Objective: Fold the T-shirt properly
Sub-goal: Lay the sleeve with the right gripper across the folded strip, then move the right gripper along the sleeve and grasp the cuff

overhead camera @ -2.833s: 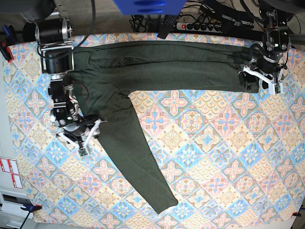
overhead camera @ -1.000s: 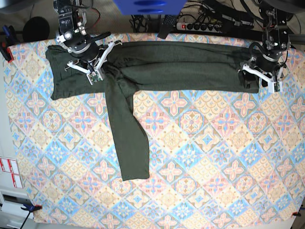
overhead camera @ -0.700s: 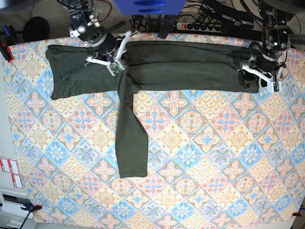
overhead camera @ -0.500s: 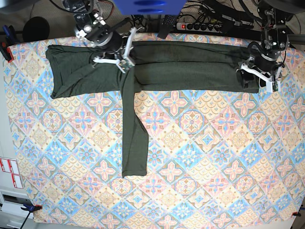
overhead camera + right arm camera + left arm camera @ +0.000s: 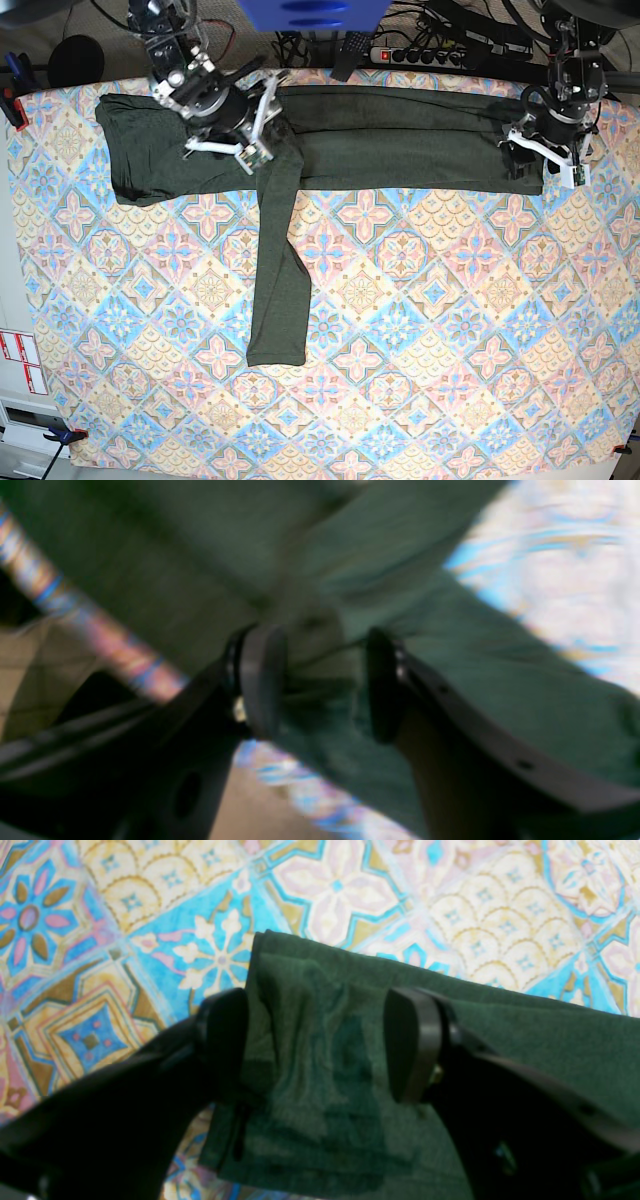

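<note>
Since the earliest base frame, your long sleeve [image 5: 280, 310] has swung in: it ran diagonally out beyond the right gripper [image 5: 322, 682], and now it drops almost straight out in front of it, with the cuff end pulled closer. The right arm has shifted too, from beside the sleeve up onto the shirt's band.

Main thing, the T-shirt [image 5: 400, 158]: it lies as a long folded band on the patterned cloth [image 5: 400, 350], close in on the arms' side. It passes under your right gripper and reaches left to beneath your left gripper [image 5: 320, 1045], and more fabric lies to the right gripper's right.

Right gripper: fingers apart, moderate gap, fabric below and between them, nothing visibly pinched. Looks like you've just let the sleeve go after laying it across. Left gripper: fingers spread wide over the band's end, no grip on it.

For the task: body looks mostly folded, sleeve isn't tucked. You likely need to lift the right gripper clear, then bring that sleeve back onto the band. Watch for dragging the fabric as you leave.

Smallest: creases at the sleeve's root, right by the right fingertips; probably want flattening. Wrist view there is blurred, can't tell the layers.
</note>
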